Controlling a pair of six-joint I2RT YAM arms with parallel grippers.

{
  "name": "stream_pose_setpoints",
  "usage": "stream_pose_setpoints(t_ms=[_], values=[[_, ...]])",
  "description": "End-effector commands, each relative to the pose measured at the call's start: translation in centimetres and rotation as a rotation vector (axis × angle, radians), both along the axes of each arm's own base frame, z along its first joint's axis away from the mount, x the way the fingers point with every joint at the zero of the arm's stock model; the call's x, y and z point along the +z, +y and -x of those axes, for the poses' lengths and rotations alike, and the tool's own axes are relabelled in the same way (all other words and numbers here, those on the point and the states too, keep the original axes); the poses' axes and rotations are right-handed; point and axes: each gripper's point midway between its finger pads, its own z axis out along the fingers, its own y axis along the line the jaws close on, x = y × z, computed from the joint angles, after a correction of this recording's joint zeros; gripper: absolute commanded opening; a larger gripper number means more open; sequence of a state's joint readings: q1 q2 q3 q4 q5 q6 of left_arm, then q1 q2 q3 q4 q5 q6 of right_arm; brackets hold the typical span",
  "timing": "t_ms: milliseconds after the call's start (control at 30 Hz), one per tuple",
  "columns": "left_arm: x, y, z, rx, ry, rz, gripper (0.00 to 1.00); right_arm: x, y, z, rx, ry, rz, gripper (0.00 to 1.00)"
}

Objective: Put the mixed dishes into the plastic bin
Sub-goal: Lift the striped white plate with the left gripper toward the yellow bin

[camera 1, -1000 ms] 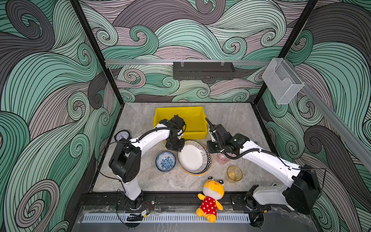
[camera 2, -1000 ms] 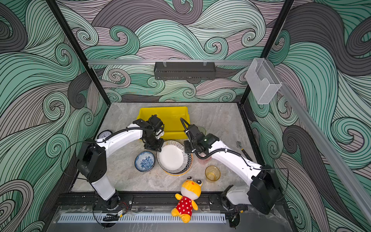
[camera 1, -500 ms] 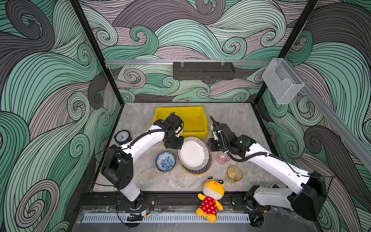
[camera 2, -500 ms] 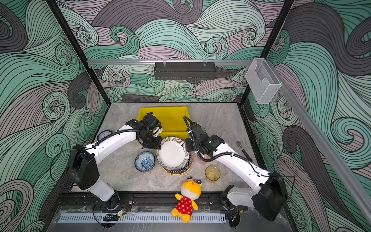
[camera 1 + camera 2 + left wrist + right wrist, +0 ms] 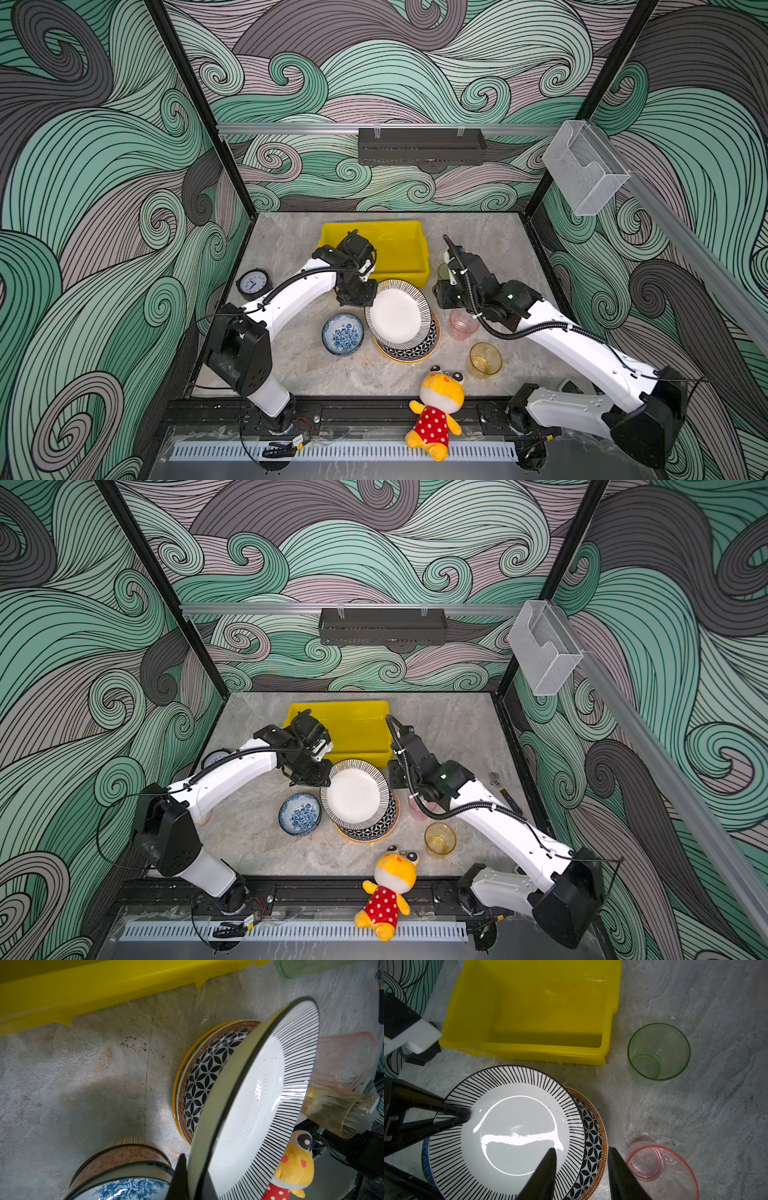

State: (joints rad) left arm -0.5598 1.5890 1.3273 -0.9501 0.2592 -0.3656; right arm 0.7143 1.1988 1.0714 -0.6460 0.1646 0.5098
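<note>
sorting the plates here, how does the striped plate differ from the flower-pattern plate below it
The striped plate has a plain white centre inside black rim lines; the flower-pattern plate shows petals and an orange-brown edge. The striped plate is tilted, rim pinched by the left gripper; the flower-pattern plate lies flat. Both are round.

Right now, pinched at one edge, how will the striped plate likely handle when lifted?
The striped plate looks stiff, probably ceramic, so breakable. Its glossy glaze suggests slipping. Held by the left gripper at one rim, it may pivot.
</note>
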Motion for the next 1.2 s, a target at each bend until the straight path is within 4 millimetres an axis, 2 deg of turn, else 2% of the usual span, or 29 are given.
stream_pose_setpoints(t_ms=[0, 333, 533, 1167], values=[[5.1, -1.3, -1.2, -0.018, -0.11, 0.118, 0.0, 2.1, -0.3, -0.7, -0.027, -0.065, -0.006, 0.44], [7.0, -0.8, -2.9, -0.004, -0.18, 0.129, 0.0, 2.9, -0.8, -1.4, -0.048, -0.115, 0.024, 0.47], [7.4, -0.5, -4.3, 0.013, -0.213, 0.145, 0.0, 3.6, -1.1, -1.9, -0.067, -0.142, 0.033, 0.47], [8.7, 1.8, -8.0, 0.089, -0.263, 0.196, 0.0, 3.2, -0.5, -2.9, -0.053, -0.153, 0.071, 0.47]])
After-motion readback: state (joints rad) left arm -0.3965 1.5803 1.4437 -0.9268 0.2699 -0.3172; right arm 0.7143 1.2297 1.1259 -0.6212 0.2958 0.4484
